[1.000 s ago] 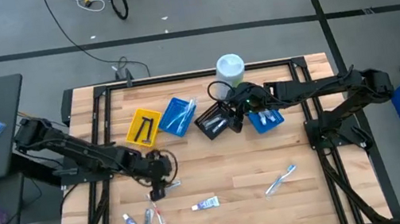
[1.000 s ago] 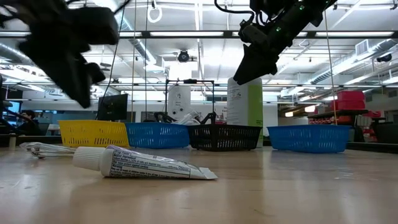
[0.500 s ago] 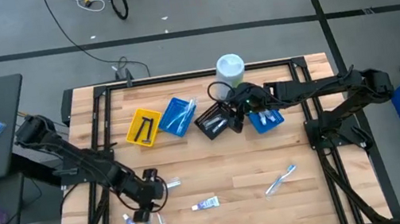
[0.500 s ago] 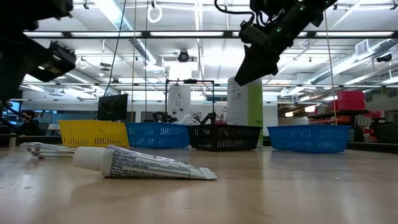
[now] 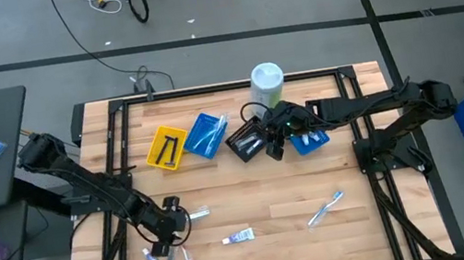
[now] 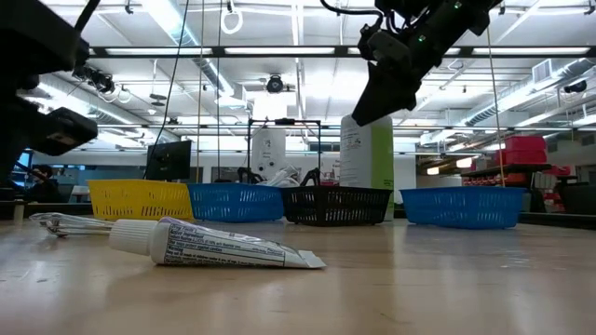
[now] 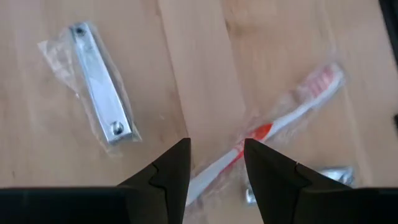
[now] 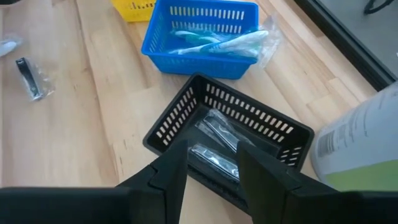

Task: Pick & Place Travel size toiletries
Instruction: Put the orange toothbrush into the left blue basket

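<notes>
The left gripper [image 5: 164, 241] hangs low over the near left part of the wooden surface [image 5: 260, 191], its fingers [image 7: 169, 169] parted by a narrow gap and holding nothing. Right beneath them lies a wrapped toothbrush with an orange-and-white handle [image 7: 273, 127], running aslant; beside it, apart, sits a slim silvery metal piece in a clear wrapper [image 7: 102, 90]. Seen from above, a few small toiletries lie bunched near that gripper [image 5: 166, 257], a white mini toothpaste tube [image 5: 239, 236] rests further along the near side, and another wrapped toothbrush [image 5: 326, 207] lies toward the right.

The right gripper [image 5: 273, 140] is held above the black tray [image 8: 236, 143], fingers [image 8: 166, 177] slightly apart and empty. In that tray lie 2 dark wrapped items [image 8: 214, 146]. Just left of it the blue tray [image 8: 199, 37] holds several pale wrapped toothbrushes, with a yellow tray [image 5: 166, 150] next along. A second blue tray [image 5: 310, 141] sits by the right gripper, and the tall white-and-green canister [image 5: 267, 82] stands at the far edge.
</notes>
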You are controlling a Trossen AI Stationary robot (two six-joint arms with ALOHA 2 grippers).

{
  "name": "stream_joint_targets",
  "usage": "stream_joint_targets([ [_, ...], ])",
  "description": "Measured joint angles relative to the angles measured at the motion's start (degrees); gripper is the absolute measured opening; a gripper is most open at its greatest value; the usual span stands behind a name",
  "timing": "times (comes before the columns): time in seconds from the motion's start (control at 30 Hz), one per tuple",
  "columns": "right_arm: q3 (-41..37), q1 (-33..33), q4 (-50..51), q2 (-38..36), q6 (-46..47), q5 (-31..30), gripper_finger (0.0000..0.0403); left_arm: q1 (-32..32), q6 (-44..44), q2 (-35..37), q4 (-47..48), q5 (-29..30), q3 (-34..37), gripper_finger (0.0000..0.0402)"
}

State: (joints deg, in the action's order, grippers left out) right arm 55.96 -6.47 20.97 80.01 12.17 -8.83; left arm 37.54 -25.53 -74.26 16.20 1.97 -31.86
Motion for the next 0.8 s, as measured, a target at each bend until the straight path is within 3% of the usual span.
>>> stream_joint_targets([
  [0.23,0.00,0.56,0.00,0.00,0.00,0.01,0.0146,0.30,1.11,0.00,-0.94,-3.37,3.80,0.0155],
  [0.5,0.00,0.56,-0.22,0.00,0.00,-0.01,0.0145,0.28,4.01,0.13,-6.08,-2.40,7.46,0.0129],
  [0.8,0.00,0.56,-0.54,0.00,-0.18,-0.04,0.0145,0.35,18.72,0.11,-5.67,-0.01,7.76,0.0064],
])
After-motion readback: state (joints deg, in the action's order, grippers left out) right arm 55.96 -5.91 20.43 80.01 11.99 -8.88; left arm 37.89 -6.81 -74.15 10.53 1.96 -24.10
